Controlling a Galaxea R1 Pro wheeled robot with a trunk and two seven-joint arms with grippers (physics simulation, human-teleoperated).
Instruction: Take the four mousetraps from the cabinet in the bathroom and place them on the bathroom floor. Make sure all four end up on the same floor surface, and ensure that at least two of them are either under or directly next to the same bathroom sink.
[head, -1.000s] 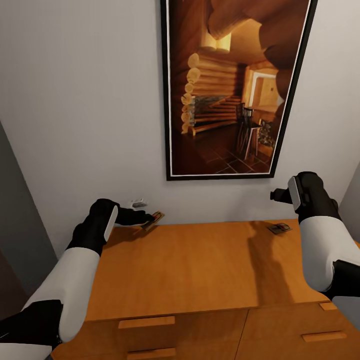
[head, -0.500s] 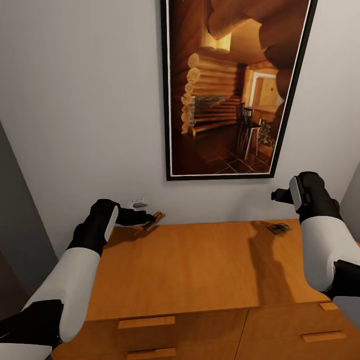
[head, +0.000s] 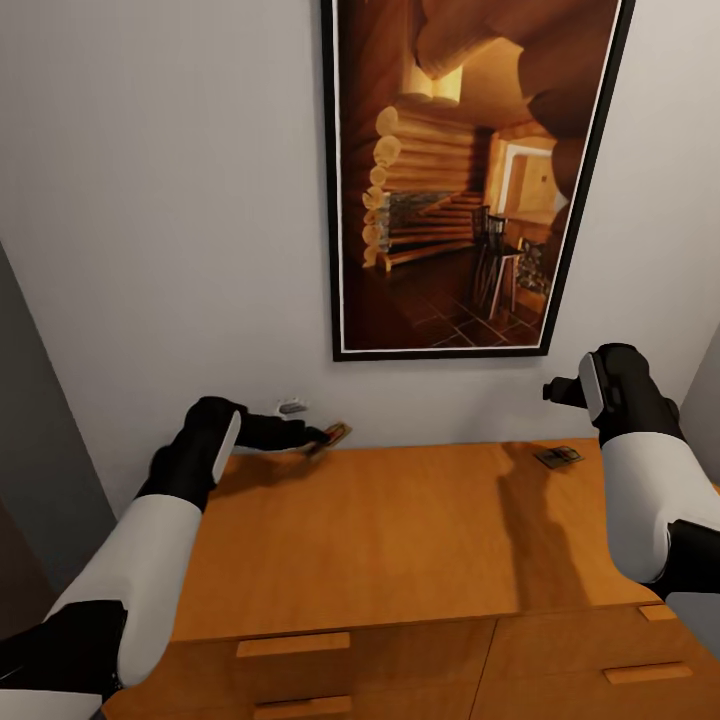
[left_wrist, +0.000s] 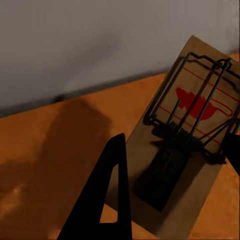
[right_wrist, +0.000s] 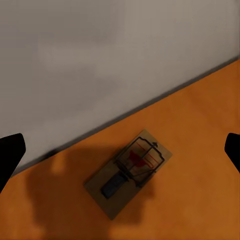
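The orange-brown cabinet (head: 400, 540) stands against the white wall, and I look down on its flat top. At the back left of the top, my left gripper (head: 318, 438) is shut on a mousetrap (head: 337, 435), which is tilted up close to the wall. In the left wrist view the mousetrap (left_wrist: 195, 130) sits between the two black fingers (left_wrist: 111, 190), its red spot and wire showing. A second mousetrap (head: 558, 457) lies flat at the back right of the top. My right gripper (head: 556, 390) hangs open above it, and the right wrist view has that mousetrap (right_wrist: 129, 172) well below the spread fingers.
A large dark-framed picture (head: 470, 180) of a log interior hangs on the wall above the cabinet. Drawer fronts with bar handles (head: 293, 645) face me below the top. A grey wall face (head: 40, 420) closes in on the left.
My left gripper has moved to the right along the wall, carrying the tilted mousetrap with it. The right arm and the second mousetrap have stayed still.
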